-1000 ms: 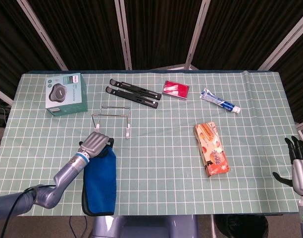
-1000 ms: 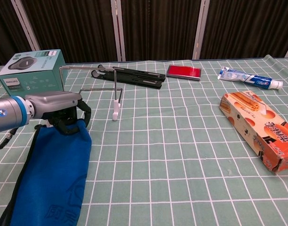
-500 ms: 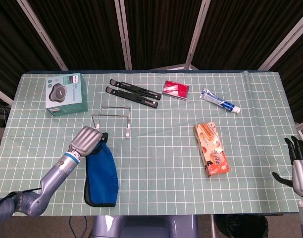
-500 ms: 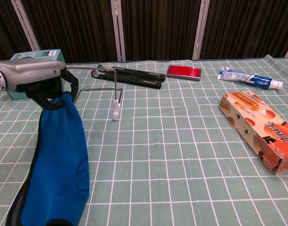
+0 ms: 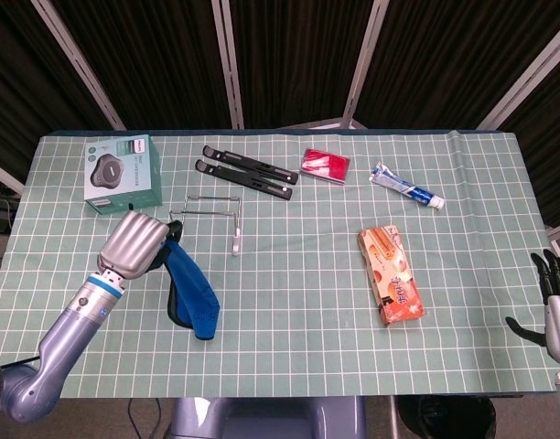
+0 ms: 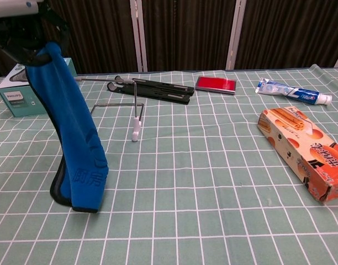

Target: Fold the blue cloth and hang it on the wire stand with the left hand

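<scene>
My left hand (image 5: 134, 244) grips the top end of the folded blue cloth (image 5: 193, 291) and holds it up above the table. The cloth (image 6: 75, 132) hangs long and narrow, its lower end near the tabletop. In the chest view only the underside of the left hand (image 6: 25, 22) shows at the top left corner. The wire stand (image 5: 210, 215) stands upright just behind and to the right of the cloth; in the chest view the wire stand (image 6: 130, 105) is to the cloth's right. My right hand (image 5: 556, 306) hangs past the table's right edge, fingers apart, holding nothing.
A green box (image 5: 123, 173) sits at the back left. Black bars (image 5: 246, 171), a red pack (image 5: 325, 164) and a toothpaste tube (image 5: 406, 187) lie along the back. An orange snack box (image 5: 390, 274) lies at the right.
My left hand has risen, lifting the blue cloth off the table until it hangs nearly free. The right hand has barely moved.
</scene>
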